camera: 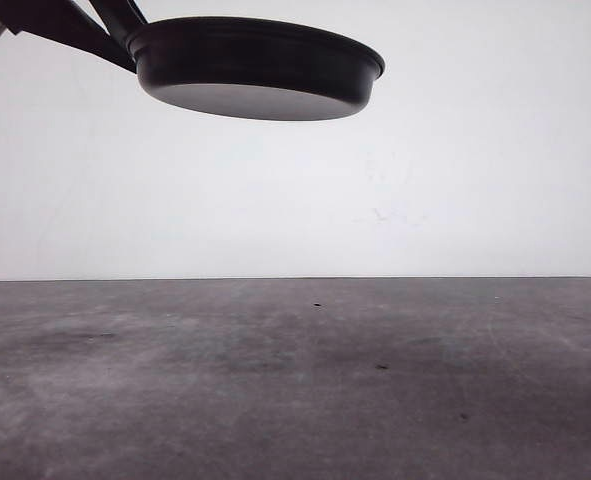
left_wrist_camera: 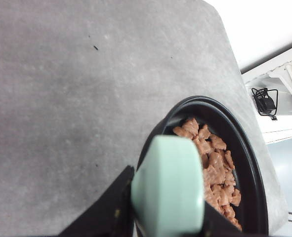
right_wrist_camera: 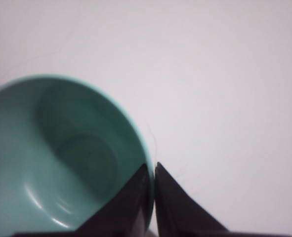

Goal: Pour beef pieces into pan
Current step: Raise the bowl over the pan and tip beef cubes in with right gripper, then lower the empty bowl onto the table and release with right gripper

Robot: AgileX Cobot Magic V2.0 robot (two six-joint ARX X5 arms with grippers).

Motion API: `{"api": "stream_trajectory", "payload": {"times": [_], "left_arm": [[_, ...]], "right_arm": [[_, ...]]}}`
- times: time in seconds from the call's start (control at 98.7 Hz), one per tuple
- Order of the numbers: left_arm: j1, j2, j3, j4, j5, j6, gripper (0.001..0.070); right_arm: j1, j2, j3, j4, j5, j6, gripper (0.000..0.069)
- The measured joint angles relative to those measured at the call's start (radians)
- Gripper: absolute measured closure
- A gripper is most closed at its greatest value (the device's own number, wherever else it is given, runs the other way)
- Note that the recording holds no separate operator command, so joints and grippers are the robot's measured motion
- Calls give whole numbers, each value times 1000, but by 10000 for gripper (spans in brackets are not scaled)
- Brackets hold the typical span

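Note:
The black pan [camera: 255, 65] hangs high above the table, roughly level, seen from below in the front view. My left gripper [left_wrist_camera: 168, 197] is shut on its mint-green handle [left_wrist_camera: 170, 168], one black finger on each side. Inside the pan [left_wrist_camera: 249, 168] lie the reddish-brown beef pieces [left_wrist_camera: 215, 168] in a low heap. My right gripper [right_wrist_camera: 153, 170] is shut on the rim of a teal bowl [right_wrist_camera: 62, 163], one finger inside and one outside. The bowl's inside is bare and faces my right wrist camera.
A grey mottled table [camera: 295, 380] stretches below the pan to a white wall behind. Under the pan the table [left_wrist_camera: 86, 98] ends at a rounded far corner. Beyond that edge sit a black plug with its cable [left_wrist_camera: 264, 101] and white furniture.

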Motion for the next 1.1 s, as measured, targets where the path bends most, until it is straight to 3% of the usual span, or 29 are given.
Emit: {"api": "stream_trajectory", "payload": {"times": [0.122, 0.233, 0.385, 0.506, 0.608, 0.729, 1.104], "left_arm": [[4, 0, 0, 0, -6, 5, 654], [4, 0, 0, -19, -5, 33, 654], [4, 0, 0, -55, -10, 68, 654], [4, 0, 0, -50, -10, 76, 654], [3, 0, 0, -39, -11, 79, 654], [3, 0, 0, -8, -11, 79, 654], [1, 0, 0, -5, -3, 77, 654]], "right_arm": [[-27, -20, 0, -67, -11, 129, 680], [-109, -67, 0, -215, -122, 359, 680], [-369, -104, 2, -470, -303, 742, 680], [-575, -47, 2, -726, -418, 904, 679], [-694, 29, -2, -856, -565, 946, 679], [-782, 117, -38, -896, -706, 964, 679], [-763, 240, -173, -886, -731, 978, 679]]}}
